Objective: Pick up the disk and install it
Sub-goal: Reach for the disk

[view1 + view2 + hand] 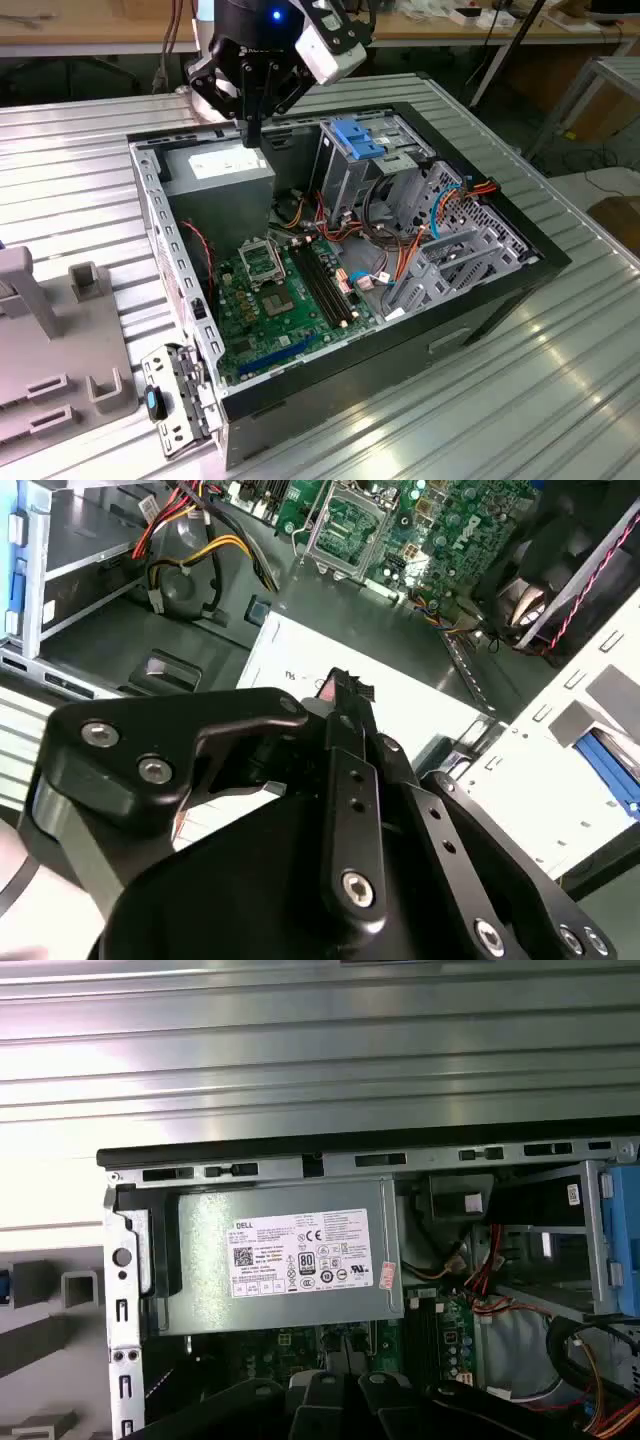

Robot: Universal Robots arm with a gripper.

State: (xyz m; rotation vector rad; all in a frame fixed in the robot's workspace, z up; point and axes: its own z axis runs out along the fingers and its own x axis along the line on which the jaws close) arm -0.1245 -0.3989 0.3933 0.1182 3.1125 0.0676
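A ribbed silver aluminium table (560,400) is spreading across the scene, its long grooved slats catching pale streaks of reflected light. Behind the table, a light wooden workbench (90,28) is running along the far side. Beyond the table's corner at the exterior view's right, a grey metal-framed stand (612,68) is standing on pale grey floor (575,185).

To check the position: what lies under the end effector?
The power supply, its labelled top facing up. The end effector covers part of that top; anything beneath the supply is hidden.
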